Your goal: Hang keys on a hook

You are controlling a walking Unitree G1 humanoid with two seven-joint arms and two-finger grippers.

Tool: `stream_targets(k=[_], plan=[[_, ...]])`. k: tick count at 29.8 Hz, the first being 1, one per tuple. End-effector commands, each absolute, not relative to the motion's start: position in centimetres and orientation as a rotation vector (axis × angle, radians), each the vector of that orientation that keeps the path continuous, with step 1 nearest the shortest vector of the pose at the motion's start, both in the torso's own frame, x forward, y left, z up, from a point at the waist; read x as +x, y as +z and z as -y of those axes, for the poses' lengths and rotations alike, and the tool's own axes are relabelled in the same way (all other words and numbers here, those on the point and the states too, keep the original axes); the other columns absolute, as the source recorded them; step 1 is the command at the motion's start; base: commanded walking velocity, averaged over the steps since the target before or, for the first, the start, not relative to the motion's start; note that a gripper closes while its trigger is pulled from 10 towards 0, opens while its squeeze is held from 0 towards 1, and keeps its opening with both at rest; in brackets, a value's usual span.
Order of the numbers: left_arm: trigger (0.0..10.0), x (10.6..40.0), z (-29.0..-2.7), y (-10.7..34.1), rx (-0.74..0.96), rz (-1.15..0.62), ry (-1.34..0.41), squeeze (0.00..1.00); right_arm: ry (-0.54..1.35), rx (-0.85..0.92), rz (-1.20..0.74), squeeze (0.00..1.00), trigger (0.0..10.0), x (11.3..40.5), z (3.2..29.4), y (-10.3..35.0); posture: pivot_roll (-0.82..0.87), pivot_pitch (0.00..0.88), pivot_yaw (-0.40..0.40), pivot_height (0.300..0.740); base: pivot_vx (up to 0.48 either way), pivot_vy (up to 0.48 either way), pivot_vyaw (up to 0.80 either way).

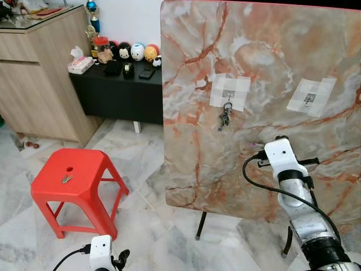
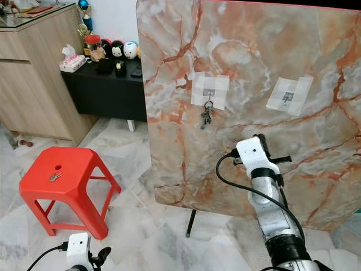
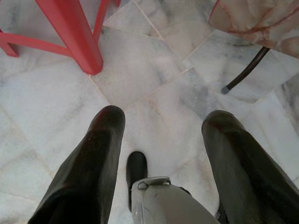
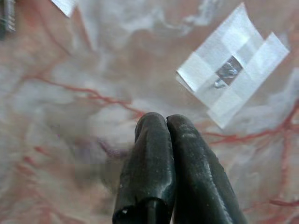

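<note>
Right fingers (image 4: 163, 126) pressed together, dark keys (image 1: 225, 118) dangling from hook (image 1: 228, 94)

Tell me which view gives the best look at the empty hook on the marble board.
Right wrist view: the empty hook is large and close in its white tape cross, just beyond the shut right gripper. Both eye views show it small and far, to the right of the hook holding the keys. The left wrist view faces the floor.

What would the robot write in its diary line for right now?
keys: hanging on left hook | right hook: bare | right gripper: shut, empty, near board | left gripper: open, low
</note>
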State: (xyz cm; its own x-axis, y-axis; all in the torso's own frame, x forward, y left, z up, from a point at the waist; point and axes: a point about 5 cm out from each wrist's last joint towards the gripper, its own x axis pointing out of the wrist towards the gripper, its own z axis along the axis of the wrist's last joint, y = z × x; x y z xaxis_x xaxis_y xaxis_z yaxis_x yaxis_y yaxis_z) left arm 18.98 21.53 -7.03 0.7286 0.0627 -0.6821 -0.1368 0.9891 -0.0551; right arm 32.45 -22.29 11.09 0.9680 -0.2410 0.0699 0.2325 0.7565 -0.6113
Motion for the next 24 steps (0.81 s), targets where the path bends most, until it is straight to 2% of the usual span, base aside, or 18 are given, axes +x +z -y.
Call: stream_targets(k=[1, 5, 8, 15, 24], plan=[[10.0, 19.0, -21.4, -7.0, -0.095, -0.754, 0.099, 0.00, -0.261, -0.724, 0.002, 0.00, 10.0, 32.8, 22.5, 11.6, -0.01, 0.000, -0.027, 0.740, 0.000, 0.000, 0.00], [10.0, 18.9, -21.6, -7.1, -0.094, -0.761, 0.102, 0.00, -0.220, -0.770, 0.014, 0.00, 10.0, 32.8, 22.1, 11.7, -0.01, 0.000, -0.023, 0.740, 0.000, 0.000, 0.00], [10.0, 18.9, -21.7, -7.1, -0.092, -0.764, 0.103, 0.00, -0.189, -0.924, 0.047, 0.00, 10.0, 32.9, 22.0, 12.1, -0.02, 0.000, -0.019, 0.740, 0.000, 0.000, 0.00], [10.0, 18.8, -22.0, -7.1, -0.091, -0.774, 0.107, 0.00, -0.185, -1.048, 0.059, 0.00, 10.0, 33.0, 22.7, 12.7, -0.02, 0.000, -0.015, 0.740, 0.000, 0.000, 0.00], [10.0, 18.9, -22.1, -7.0, -0.095, -0.776, 0.110, 0.00, -0.046, -1.216, 0.100, 0.00, 10.0, 33.2, 21.7, 12.9, -0.02, 0.000, -0.010, 0.740, 0.000, 0.000, 0.00]])
